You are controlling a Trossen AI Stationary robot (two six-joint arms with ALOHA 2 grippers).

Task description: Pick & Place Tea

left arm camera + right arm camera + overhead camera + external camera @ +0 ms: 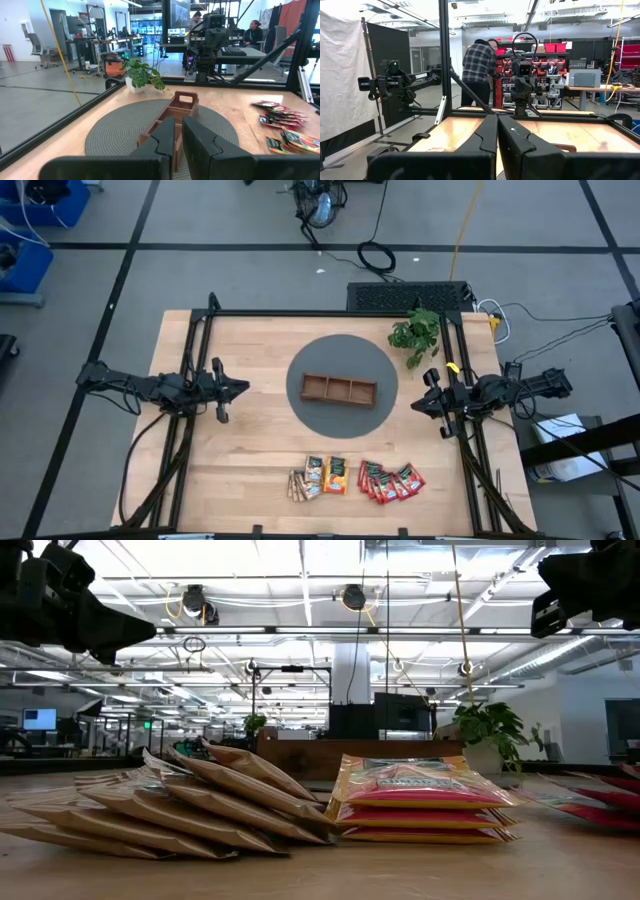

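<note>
Where you look along the desk's near edge, you find the tea in three lots, all lying flat and untouched. Green-and-tan sachets [302, 485] form a fanned stack toward the middle of that edge; orange sachets [334, 474] sit just beside them in a short pile; red sachets [391, 481] spread in an overlapping row farther toward the right-hand corner. In the low view you see the tan stack [190, 802] leaning like shingles and the orange pile [420, 802] squared up next to it.

Wooden tray [339, 390]: three compartments, none holding tea, standing on a round grey mat [310, 412] at the desk's centre, well apart from the sachets.

Plant [416, 332]: green, leafy, near the far right corner, just beside the mat's rim.

Left claw [240, 388]: above the desk's left side, pointing at the tray, fingers nearly together with a narrow gap, gripping nothing.

Right claw [418, 404]: above the desk's right side, facing the tray from the opposite side, fingers pressed together, gripping nothing.

Person in a checked shirt [477, 67]: standing in the room beyond the desk, back turned.
</note>
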